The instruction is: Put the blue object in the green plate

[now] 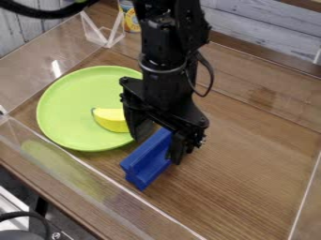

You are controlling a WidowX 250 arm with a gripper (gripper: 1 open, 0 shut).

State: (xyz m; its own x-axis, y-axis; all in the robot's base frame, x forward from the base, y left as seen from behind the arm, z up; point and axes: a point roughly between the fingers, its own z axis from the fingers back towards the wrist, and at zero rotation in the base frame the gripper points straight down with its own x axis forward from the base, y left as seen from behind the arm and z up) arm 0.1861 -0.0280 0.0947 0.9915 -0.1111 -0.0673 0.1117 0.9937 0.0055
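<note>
The blue object (148,162), a deep blue grooved block, lies on the wooden table just right of the green plate (66,109). My black gripper (162,139) points straight down over the block's far end. It is open, one finger on each side of the block, and nothing is gripped. The block's upper end is hidden behind the fingers. A yellow banana-like wedge (111,119) lies in the plate, partly covered by the left finger.
A clear plastic wall (63,164) runs along the table's front and left sides, close to the block's near end. At the back stand a clear stand (105,34) and a yellow-labelled container (133,16). Bare wood lies to the right.
</note>
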